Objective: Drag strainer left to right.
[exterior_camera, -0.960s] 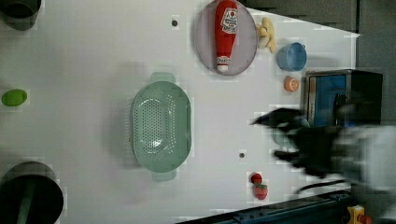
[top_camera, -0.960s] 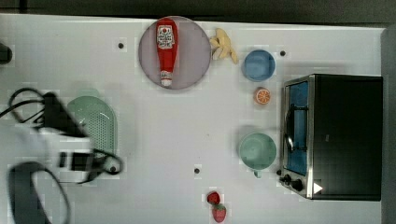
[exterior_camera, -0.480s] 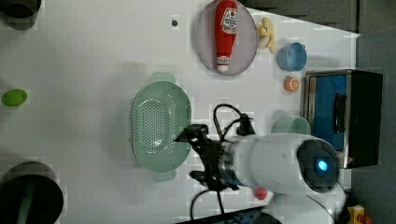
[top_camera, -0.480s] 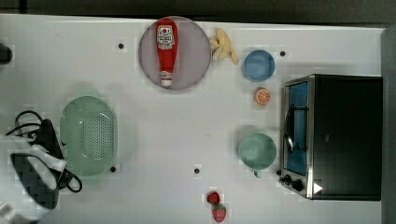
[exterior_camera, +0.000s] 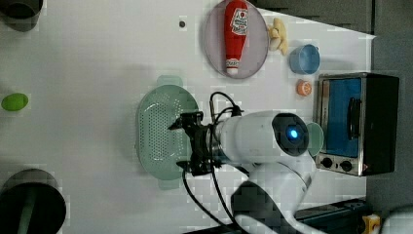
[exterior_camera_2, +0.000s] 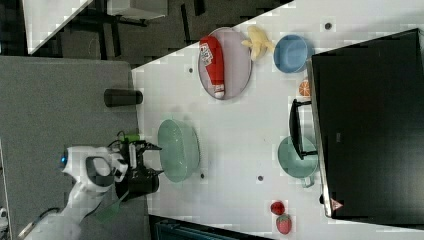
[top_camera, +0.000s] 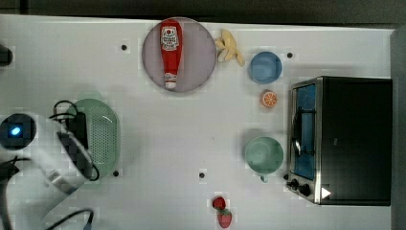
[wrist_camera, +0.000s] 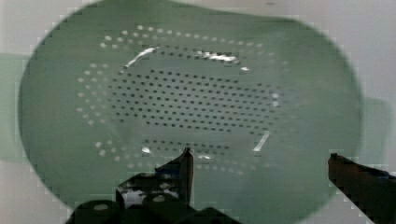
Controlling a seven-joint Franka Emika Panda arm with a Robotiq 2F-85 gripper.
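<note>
The strainer (top_camera: 103, 136) is a pale mint-green oval colander with a dotted bottom, lying near the top view's left edge. In the left view the strainer (exterior_camera: 156, 131) sits mid-table, and my gripper (exterior_camera: 186, 144) hovers over its long side on the left view's right. The fingers stand wide open, with nothing held between them. In the wrist view the strainer (wrist_camera: 196, 93) lies below the gripper (wrist_camera: 261, 161), both dark fingertips (wrist_camera: 187, 161) over its near wall. In the right view the gripper (exterior_camera_2: 154, 160) is at the strainer's (exterior_camera_2: 177, 150) rim on the right view's left.
A grey plate (top_camera: 201, 67) holds a ketchup bottle (top_camera: 170, 50), with bananas (top_camera: 229, 48), a blue bowl (top_camera: 265, 67) and an orange slice (top_camera: 268, 98) beside it. A toaster oven (top_camera: 344, 139), a green cup (top_camera: 263, 155) and strawberries (top_camera: 221, 211) are at the top view's right.
The arm swung in over the strainer and now hangs above its long side. The fingers stayed open. The strainer has not moved.
</note>
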